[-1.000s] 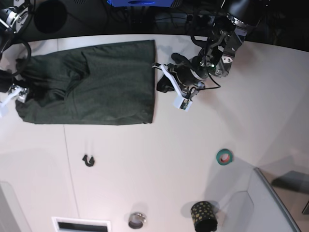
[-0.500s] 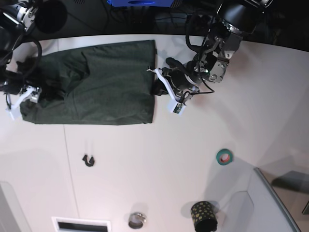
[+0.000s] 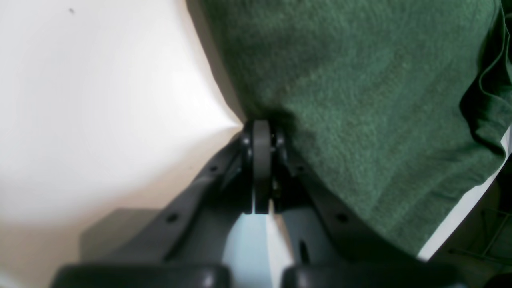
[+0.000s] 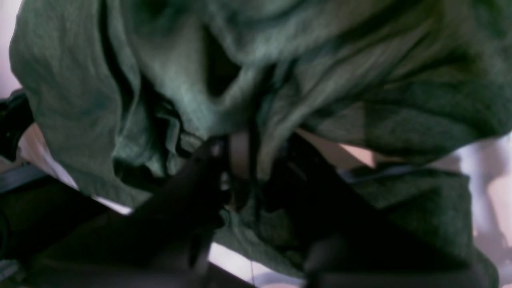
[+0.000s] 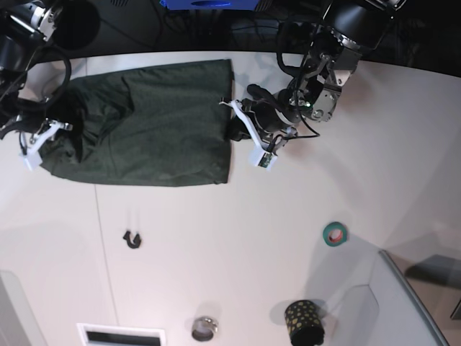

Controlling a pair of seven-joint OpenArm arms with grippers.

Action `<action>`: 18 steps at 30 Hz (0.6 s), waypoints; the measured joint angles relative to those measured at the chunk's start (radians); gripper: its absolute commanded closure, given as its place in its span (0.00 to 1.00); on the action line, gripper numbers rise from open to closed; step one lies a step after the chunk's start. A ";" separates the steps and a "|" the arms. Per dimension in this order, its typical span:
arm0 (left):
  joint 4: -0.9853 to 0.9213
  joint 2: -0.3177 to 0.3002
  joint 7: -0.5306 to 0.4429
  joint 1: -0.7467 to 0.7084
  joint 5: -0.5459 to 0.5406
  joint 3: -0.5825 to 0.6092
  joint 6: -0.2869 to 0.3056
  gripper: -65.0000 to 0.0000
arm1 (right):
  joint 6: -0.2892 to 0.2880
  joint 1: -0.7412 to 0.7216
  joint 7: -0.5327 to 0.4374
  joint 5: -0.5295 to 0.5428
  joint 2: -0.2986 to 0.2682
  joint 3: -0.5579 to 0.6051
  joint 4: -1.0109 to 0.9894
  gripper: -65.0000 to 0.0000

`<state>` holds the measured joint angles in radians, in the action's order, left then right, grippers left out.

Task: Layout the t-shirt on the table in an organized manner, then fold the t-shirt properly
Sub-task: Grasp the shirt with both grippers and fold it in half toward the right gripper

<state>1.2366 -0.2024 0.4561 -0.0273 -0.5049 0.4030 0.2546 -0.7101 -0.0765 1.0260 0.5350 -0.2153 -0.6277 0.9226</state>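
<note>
The dark green t-shirt [image 5: 144, 126] lies spread along the far edge of the white table [image 5: 238, 238], its straight hem end flat and its other end bunched and lifted. The left gripper [image 3: 262, 132] has its jaws pressed together on the table right at the hem edge. The right gripper [image 4: 240, 156] is clamped on the bunched fabric. Nearer on the table sit a black hook [image 5: 132, 238], a green tape roll [image 5: 334, 233], a spotted cup [image 5: 303, 322] and a metal ring [image 5: 204, 329].

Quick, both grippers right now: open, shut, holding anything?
Left gripper: shut on the hem edge of the t-shirt.
Right gripper: shut on bunched fabric at the t-shirt's other end.
</note>
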 measured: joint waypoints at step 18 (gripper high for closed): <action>0.000 0.003 -0.003 0.003 0.000 0.034 -0.002 1.00 | 0.019 0.109 0.245 -0.070 0.135 0.105 0.560 0.99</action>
<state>1.2366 -0.1997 0.4534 -0.0246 -0.5045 0.4374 0.2531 -0.6914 0.0322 1.2705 0.4648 -0.0799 -0.5224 1.4826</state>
